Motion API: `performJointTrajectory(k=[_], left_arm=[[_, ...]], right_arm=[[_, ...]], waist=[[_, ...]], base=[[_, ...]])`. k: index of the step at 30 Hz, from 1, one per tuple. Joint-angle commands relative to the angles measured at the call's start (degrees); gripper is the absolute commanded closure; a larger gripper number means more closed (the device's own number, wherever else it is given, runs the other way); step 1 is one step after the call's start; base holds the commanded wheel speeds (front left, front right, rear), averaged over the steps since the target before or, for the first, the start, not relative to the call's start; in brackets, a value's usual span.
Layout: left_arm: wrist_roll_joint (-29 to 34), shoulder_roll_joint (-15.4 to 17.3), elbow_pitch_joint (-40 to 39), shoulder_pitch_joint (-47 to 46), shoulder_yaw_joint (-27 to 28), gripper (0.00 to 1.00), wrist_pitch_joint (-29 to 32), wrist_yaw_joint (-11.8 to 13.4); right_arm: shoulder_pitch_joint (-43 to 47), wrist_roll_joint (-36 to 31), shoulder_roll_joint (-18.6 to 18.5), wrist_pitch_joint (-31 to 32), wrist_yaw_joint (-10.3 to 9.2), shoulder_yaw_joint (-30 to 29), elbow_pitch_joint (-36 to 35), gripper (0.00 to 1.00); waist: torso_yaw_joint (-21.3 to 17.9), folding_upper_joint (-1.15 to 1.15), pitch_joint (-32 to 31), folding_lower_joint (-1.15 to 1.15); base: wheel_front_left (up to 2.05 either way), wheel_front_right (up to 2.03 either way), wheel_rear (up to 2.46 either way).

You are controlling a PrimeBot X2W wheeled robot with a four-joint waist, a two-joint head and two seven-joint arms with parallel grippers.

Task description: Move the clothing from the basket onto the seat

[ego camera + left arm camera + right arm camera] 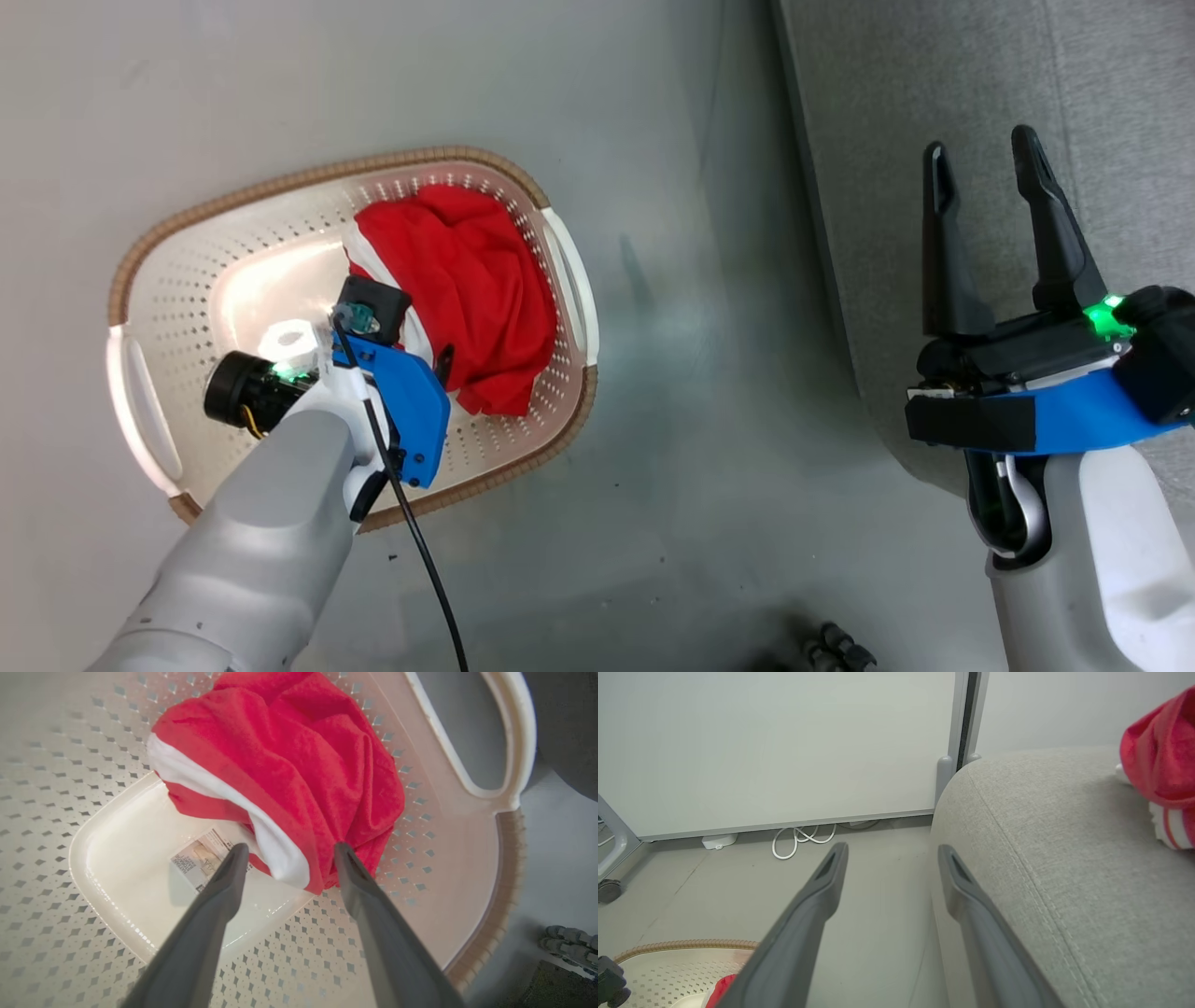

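The basket (308,177) stands on the floor at the left, with a crumpled red piece of clothing (457,289) in its right half. My left gripper (292,851) reaches down into the basket and is open. Its two fingers straddle the lower edge of the clothing (289,765), where a white stripe shows; whether they touch the fabric I cannot tell. My right gripper (980,149) is open and holds nothing, hovering over the left edge of the grey seat (934,84). Another red, white-striped piece of clothing (1157,756) lies on the seat (1041,835).
A barcode label (201,858) lies on the basket's bare floor. Grey floor runs between basket and seat. White cables (803,837) lie along the wall. A small dark object (836,649) sits on the floor near the bottom edge.
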Motion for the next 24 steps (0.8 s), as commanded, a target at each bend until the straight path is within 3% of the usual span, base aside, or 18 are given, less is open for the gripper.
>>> performJointTrajectory(k=[1, 9, 18, 19, 20, 21, 24], left_arm=[[-0.1, 0.4, 0.0, -1.3, 0.0, 0.0, 0.0, -0.1], [-4.6, 1.0, 1.0, -4.1, -2.9, 0.0, 1.9, -0.1], [-5.7, 0.6, 2.7, -7.9, -6.3, 0.0, -0.8, -0.1], [-5.7, 0.5, 3.0, -8.0, -7.0, 0.37, -1.0, -0.1], [-5.5, 0.5, 3.1, -8.5, -7.4, 0.95, -1.7, -0.1], [-5.5, 0.5, 3.3, -8.8, -7.8, 1.0, -2.3, -0.1], [-6.4, 0.2, 3.4, -8.8, -9.1, 1.0, -3.1, -0.1]], right_arm=[[-0.9, 0.5, 0.1, -0.2, 0.01, 0.2, -0.2, 0.0], [-1.7, 1.2, 0.1, -0.2, 0.01, 0.6, -0.9, 0.0], [-2.6, 1.0, 0.1, -0.2, 0.01, 0.0, -1.6, 0.0], [-2.5, 1.1, 0.1, -0.2, 0.01, 0.0, -1.6, 0.0], [-2.5, 1.1, 0.1, -0.2, 0.01, -0.2, -1.6, 0.0], [-2.5, 1.1, 0.1, -0.2, 0.01, -0.2, -1.5, 0.0], [-2.7, 1.2, 0.1, -0.2, 0.01, -0.3, -1.2, 0.0]], waist=[[-0.3, 0.0, 1.1, -0.01], [-1.3, 0.0, 5.8, -0.01], [-1.8, 0.0, 9.3, -0.01], [-1.8, 0.0, 9.4, -0.01], [-1.8, 0.0, 9.5, -0.01], [-1.7, 0.0, 9.5, -0.01], [-1.5, 0.0, 9.4, -0.01]], base=[[0.0, 0.0, 0.0], [0.0, 0.0, 0.0], [0.0, 0.0, 0.0], [0.0, 0.0, 0.0], [0.0, 0.0, 0.0], [0.0, 0.0, 0.0], [0.0, 0.0, 0.0]])
